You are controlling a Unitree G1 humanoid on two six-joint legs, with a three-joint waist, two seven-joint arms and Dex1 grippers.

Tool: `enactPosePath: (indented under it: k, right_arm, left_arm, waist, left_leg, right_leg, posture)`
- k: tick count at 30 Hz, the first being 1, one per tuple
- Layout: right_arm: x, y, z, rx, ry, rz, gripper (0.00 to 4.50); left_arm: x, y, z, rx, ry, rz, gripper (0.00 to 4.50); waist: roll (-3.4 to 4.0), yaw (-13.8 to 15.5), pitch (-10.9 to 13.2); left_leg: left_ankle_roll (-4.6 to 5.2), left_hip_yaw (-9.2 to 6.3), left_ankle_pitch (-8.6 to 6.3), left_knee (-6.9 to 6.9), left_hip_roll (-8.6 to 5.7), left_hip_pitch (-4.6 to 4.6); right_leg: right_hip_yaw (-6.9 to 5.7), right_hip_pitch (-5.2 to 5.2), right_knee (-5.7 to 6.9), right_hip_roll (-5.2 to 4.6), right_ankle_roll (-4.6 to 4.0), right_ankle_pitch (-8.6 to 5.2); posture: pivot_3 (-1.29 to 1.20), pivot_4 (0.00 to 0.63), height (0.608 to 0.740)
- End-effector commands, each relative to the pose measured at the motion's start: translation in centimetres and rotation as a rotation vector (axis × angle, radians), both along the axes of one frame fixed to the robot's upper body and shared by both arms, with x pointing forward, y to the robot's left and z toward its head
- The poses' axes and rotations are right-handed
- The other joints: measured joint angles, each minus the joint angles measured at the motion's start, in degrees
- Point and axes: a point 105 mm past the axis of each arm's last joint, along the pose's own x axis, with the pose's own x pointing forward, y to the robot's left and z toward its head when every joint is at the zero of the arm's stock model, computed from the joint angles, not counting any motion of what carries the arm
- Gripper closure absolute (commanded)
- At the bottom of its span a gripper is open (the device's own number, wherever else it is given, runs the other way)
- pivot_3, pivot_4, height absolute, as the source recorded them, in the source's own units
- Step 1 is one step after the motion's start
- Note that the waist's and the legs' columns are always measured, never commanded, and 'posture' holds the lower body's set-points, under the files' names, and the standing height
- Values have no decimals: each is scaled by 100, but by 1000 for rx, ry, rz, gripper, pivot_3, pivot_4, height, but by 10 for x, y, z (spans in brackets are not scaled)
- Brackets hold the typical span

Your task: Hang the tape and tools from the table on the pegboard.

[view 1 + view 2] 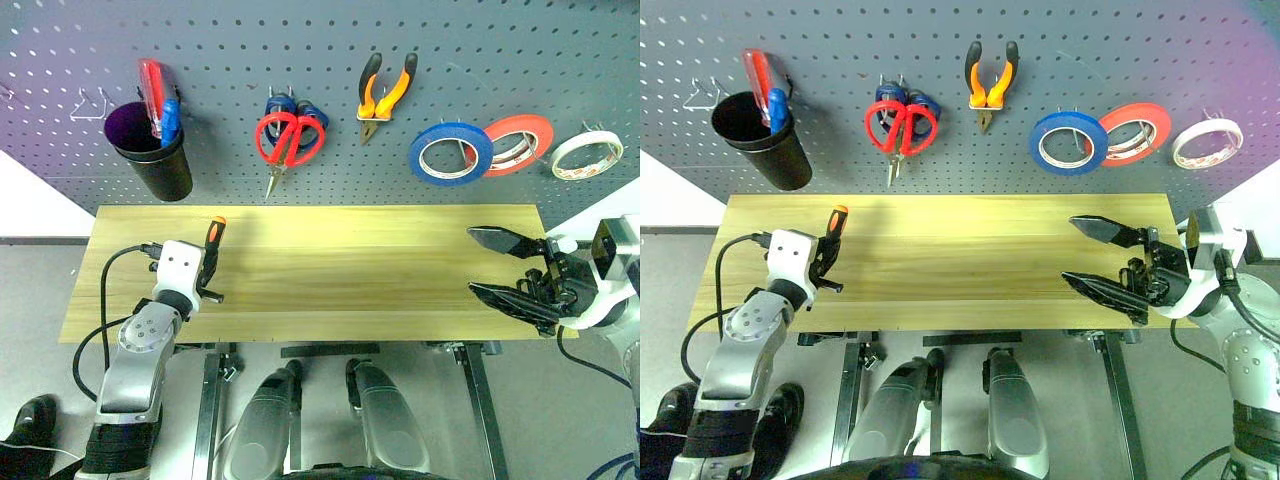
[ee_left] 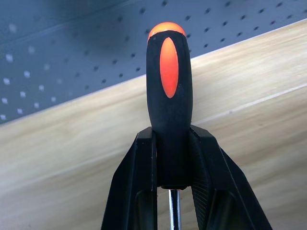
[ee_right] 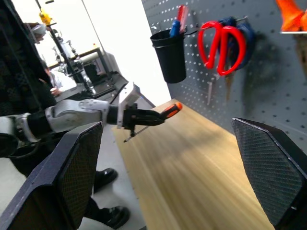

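My left gripper (image 1: pixel 209 264) is shut on the screwdriver (image 1: pixel 214 236), low on its orange-and-black handle (image 2: pixel 169 91), and holds it above the left end of the table (image 1: pixel 330 270). The handle points up toward the pegboard (image 1: pixel 330 40) and the thin shaft (image 2: pixel 175 211) runs back between the fingers. On the pegboard hang the red-handled scissors (image 1: pixel 290 138), the orange-and-black pliers (image 1: pixel 385 95) and the blue tape (image 1: pixel 450 152). Over the table's right end my right gripper (image 1: pixel 471 261) stands wide open, pointing left, with nothing between its fingers.
A black cup (image 1: pixel 155 152) on the pegboard's left holds a red and a blue screwdriver. Blue-handled scissors hang behind the red ones. A red-orange roll (image 1: pixel 518 143) and a cream-white roll (image 1: pixel 587 155) hang at the right. A spare wire hook (image 1: pixel 90 103) sits far left.
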Motion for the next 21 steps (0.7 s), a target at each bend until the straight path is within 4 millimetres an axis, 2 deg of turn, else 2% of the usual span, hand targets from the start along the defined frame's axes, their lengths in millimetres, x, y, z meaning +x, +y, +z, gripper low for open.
enactPosePath:
  k: [1,4,8,13,21]
  right_arm:
    - [2,0,5,24,-46,4,0]
    - [6,-1,4,28,-50,-1,0]
    - [12,-4,3,39,-62,-15,0]
    - [14,-9,3,71,-63,-18,0]
    - [17,-3,4,110,-83,22,0]
  left_arm:
    - [-6,-18,23,79,-117,-107,3962]
    - [-7,-26,31,121,-168,-145,3962]
    - [-2,-32,56,167,-292,-169,3962]
    - [6,-29,83,183,-393,-143,3962]
    - [18,-27,124,207,-519,-115,3962]
  waist:
    - [12,0,-32]
    - [25,1,-129]
    - [24,11,-287]
    - [45,51,-469]
    - [67,132,-754]
  left_leg:
    - [-1,0,0,0,0,0]
    - [-3,1,2,2,-1,1]
    - [-4,0,2,3,-1,14]
    - [-4,2,2,7,-2,22]
    - [-9,2,6,18,-1,41]
  right_leg:
    - [0,0,0,0,0,0]
    - [-1,0,4,0,0,2]
    - [-3,12,4,2,0,3]
    - [-5,21,3,4,3,7]
    - [-5,37,13,11,3,13]
  posture:
    - [-167,217,740]
    - [-164,201,740]
    - [-156,168,740]
    - [-144,132,740]
    - [-134,92,740]
